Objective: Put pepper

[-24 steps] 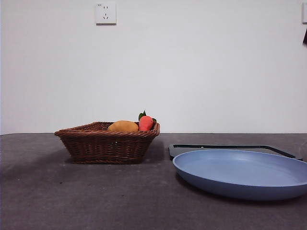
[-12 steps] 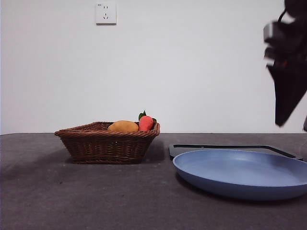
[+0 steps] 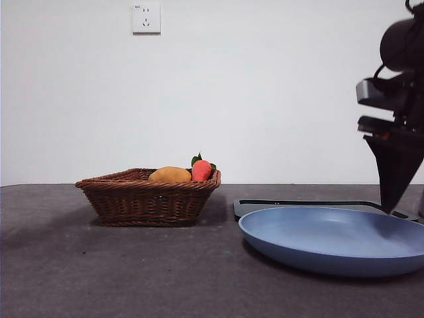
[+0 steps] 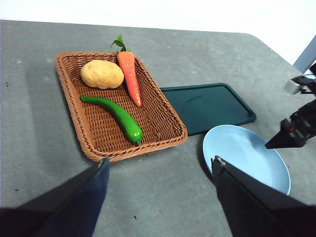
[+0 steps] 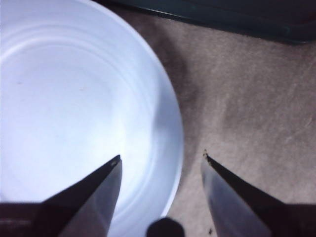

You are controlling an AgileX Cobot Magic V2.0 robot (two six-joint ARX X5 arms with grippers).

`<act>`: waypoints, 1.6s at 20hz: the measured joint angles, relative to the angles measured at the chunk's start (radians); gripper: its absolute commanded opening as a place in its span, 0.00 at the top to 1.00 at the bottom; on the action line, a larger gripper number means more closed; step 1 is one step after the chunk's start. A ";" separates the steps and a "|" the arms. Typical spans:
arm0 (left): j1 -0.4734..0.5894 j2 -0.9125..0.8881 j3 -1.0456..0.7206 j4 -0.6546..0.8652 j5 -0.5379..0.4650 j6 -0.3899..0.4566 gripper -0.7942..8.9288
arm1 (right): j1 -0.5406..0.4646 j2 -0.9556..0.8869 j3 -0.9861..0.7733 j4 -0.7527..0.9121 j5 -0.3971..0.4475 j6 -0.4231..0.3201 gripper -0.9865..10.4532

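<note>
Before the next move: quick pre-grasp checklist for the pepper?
1. Pepper located, lying in the basket: ok.
2. Pepper free on top, apart from potato and carrot: ok.
3. Left gripper open, nothing held: ok.
4. Right gripper open, over the edge of the blue plate, nowhere near the pepper: not ok.
5. Blue plate bare: ok.
6. Which container is the target: cannot tell.

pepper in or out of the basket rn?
In. The pepper lies flat on the basket floor, beside the potato and carrot; neither gripper near it.
</note>
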 measured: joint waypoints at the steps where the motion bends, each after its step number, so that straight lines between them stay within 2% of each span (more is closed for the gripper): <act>1: 0.000 0.000 0.000 0.000 0.000 0.000 0.54 | -0.003 0.011 0.000 0.006 0.000 0.000 0.68; 7: 0.000 0.000 0.000 0.000 0.000 0.000 0.54 | -0.005 0.061 0.000 0.021 0.000 0.000 0.70; 15: 0.000 0.000 0.000 -0.001 0.000 0.000 0.54 | -0.010 0.085 0.000 0.034 -0.076 -0.001 0.91; 20: 0.000 0.000 0.000 -0.024 0.000 0.000 0.55 | -0.043 0.085 0.003 0.031 -0.104 0.005 0.91; 22: 0.000 0.010 0.000 -0.022 0.000 0.000 0.55 | -0.056 0.077 0.003 0.011 -0.141 0.009 0.91; 24: 0.000 0.047 0.002 -0.022 0.000 0.000 0.55 | -0.063 0.031 0.003 -0.013 -0.164 0.014 0.91; 28: -0.054 0.212 0.034 -0.012 -0.003 0.000 0.55 | -0.063 -0.142 0.003 -0.051 -0.156 0.021 0.91; 32: -0.128 0.424 0.155 0.058 -0.066 0.000 0.55 | -0.077 -0.330 0.003 -0.087 -0.155 0.051 0.91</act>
